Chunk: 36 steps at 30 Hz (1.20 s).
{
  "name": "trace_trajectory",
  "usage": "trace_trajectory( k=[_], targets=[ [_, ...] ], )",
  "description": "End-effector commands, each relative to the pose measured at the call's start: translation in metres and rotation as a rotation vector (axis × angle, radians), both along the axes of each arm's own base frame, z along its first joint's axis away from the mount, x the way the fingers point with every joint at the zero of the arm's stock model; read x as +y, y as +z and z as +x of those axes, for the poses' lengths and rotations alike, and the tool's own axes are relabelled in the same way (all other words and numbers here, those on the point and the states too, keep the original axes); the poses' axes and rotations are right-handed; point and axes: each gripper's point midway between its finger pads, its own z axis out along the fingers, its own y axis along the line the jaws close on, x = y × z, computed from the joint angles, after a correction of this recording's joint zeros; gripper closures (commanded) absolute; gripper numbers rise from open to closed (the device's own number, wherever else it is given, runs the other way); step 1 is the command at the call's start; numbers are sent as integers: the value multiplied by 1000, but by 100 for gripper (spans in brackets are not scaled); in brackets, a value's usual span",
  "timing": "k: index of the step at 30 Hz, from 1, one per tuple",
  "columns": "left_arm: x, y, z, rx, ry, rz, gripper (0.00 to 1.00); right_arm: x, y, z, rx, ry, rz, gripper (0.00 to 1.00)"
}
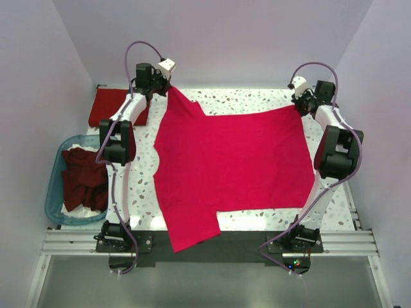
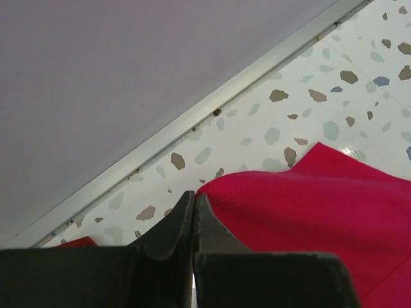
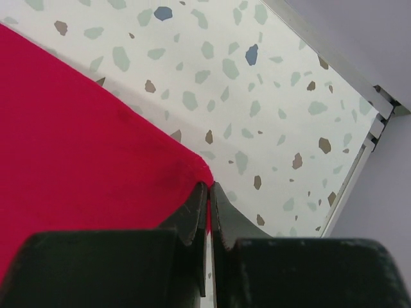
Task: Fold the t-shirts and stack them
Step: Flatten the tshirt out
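Note:
A bright crimson t-shirt (image 1: 231,160) lies spread over most of the speckled table, one part hanging over the near edge. At the back left, my left gripper (image 1: 169,88) is shut on a lifted corner of the shirt. In the left wrist view the jaws (image 2: 194,195) meet at the edge of the red fabric (image 2: 308,212). At the back right, my right gripper (image 1: 297,104) is shut on another corner, and in the right wrist view red cloth (image 3: 77,141) shows between its closed jaws (image 3: 209,186).
A folded darker red t-shirt (image 1: 110,106) lies at the back left corner. A translucent blue tub (image 1: 52,186) left of the table holds crumpled maroon t-shirts (image 1: 83,179). The table's back rail (image 2: 192,122) and the wall are close behind both grippers.

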Motion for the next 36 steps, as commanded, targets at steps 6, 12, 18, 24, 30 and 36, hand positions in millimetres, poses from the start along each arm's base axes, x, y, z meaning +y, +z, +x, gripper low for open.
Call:
trace_trajectory(
  k=[6,12,18,24,30,36],
  targets=[
    [-28,12,-25,-57,-120,77,100,-4,19,10,-18,-3,-86,100],
    [-29,-6,-6,-24,-53,50,100,-7,16,14,-12,-26,-126,100],
    [-18,-1,12,-83,23,54,62,-3,11,18,4,-20,-131,100],
    [4,16,2,-38,62,19,49,-3,10,19,7,-21,-133,100],
    [16,-9,-18,81,53,24,50,-3,10,21,11,-23,-131,100],
    [8,-35,-24,156,39,-8,51,-2,9,21,17,-20,-129,100]
  ],
)
